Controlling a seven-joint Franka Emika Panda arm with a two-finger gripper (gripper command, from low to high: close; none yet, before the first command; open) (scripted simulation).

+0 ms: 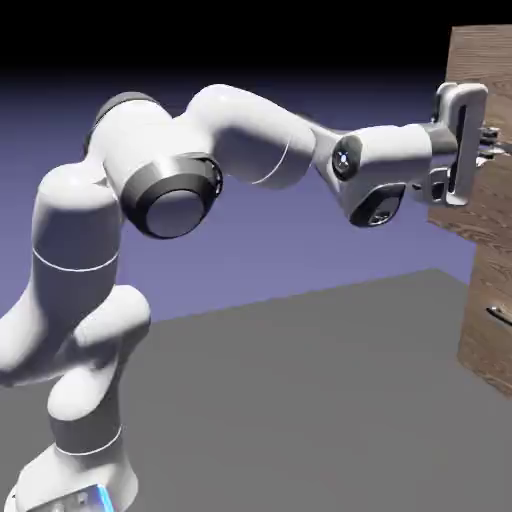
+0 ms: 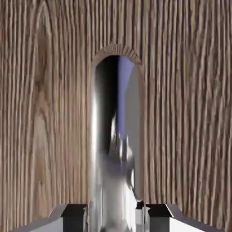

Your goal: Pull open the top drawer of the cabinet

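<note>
As the gripper (image 2: 116,218) clasps its handle (image 2: 113,167), the top drawer (image 1: 482,62) juts forward.

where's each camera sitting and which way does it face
Exterior view: stands off beside the robot, looking across the arm toward the wood-grain cabinet; the arm shows from base to jaws.
Hand view: rides on the hand, looking along the jaws at the top drawer's front; only the finger tips show.
Shared: the top drawer and its metal bar handle.
</note>
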